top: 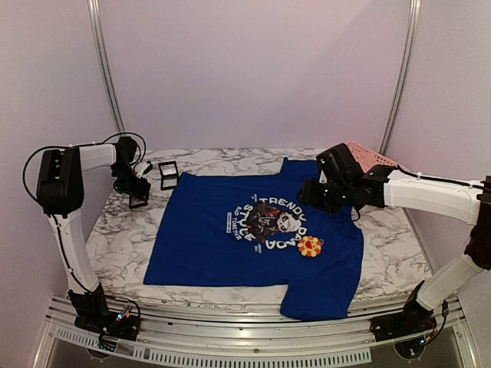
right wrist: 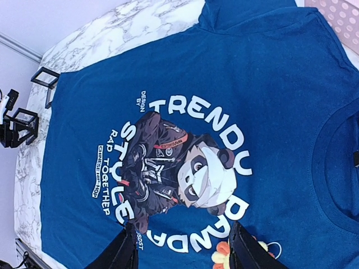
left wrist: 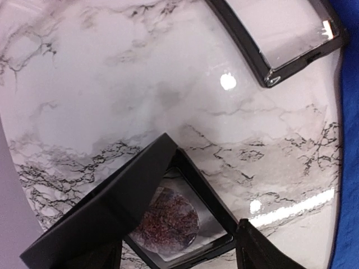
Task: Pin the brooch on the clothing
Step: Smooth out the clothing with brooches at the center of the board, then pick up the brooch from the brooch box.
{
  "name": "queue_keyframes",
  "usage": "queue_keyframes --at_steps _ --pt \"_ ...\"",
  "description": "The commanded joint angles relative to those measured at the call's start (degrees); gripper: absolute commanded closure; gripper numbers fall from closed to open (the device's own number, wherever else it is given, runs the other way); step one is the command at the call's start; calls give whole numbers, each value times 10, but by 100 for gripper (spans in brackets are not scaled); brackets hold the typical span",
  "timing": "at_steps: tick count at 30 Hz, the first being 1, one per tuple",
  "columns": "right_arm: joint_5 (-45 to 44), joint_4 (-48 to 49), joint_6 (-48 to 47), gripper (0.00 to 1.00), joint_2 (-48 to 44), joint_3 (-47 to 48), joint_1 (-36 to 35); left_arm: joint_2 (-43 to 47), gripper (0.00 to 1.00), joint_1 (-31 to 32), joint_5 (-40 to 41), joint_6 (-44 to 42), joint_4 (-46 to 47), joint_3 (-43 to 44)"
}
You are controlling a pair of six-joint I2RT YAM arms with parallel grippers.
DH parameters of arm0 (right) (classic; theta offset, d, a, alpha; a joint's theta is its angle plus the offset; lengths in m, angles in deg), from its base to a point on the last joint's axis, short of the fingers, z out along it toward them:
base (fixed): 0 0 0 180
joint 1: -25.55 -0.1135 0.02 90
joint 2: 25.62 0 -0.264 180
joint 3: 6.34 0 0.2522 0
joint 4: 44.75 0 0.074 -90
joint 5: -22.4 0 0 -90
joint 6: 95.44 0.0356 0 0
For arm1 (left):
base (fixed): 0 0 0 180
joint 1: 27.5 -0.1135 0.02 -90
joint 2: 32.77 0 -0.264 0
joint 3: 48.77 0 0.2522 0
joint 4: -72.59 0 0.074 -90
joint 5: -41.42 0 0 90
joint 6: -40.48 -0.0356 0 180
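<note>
Left jaws sit at the small black square box (top: pixel 139 199) on the far-left of the white marble table (top: pixel 119 238); I can't tell if they're pinching it. Royal blue panda-print T-shirt (top: pixel 207 253) lies flat mid-table. The yellow-orange-red flower-shaped brooch (top: pixel 310 246) rests on it beside the print. Right jaws spread and empty, above the shirt.

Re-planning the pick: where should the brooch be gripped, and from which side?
Grip the brooch across opposite petal edges, coming straight down from above. It lies flat, face up, on the clothing beside the print, so only its rim offers purchase. The right hand looks nearer.
</note>
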Motion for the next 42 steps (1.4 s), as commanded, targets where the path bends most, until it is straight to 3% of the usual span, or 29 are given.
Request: queue_keyframes --at_steps 1,7,12,20,31,37,42 --pt "-14 7 -2 46 21 31 -12 -22 29 -20 -21 23 11 4" --pt "-13 -5 -21 46 48 59 -19 -41 30 -29 -66 26 16 3" --pt "-24 -13 -28 47 55 64 -25 -37 39 -29 -85 24 27 -14" --pt "-16 -1 -28 47 56 54 -25 -15 63 -29 -86 13 24 -23" --pt "-13 1 -34 47 63 54 -28 35 75 -21 -96 8 10 -31" --pt "-5 29 -72 47 42 46 -34 98 75 16 -113 -18 -26 -31" --pt "27 139 -220 46 -23 1 -65 158 76 103 -192 -64 -142 20"
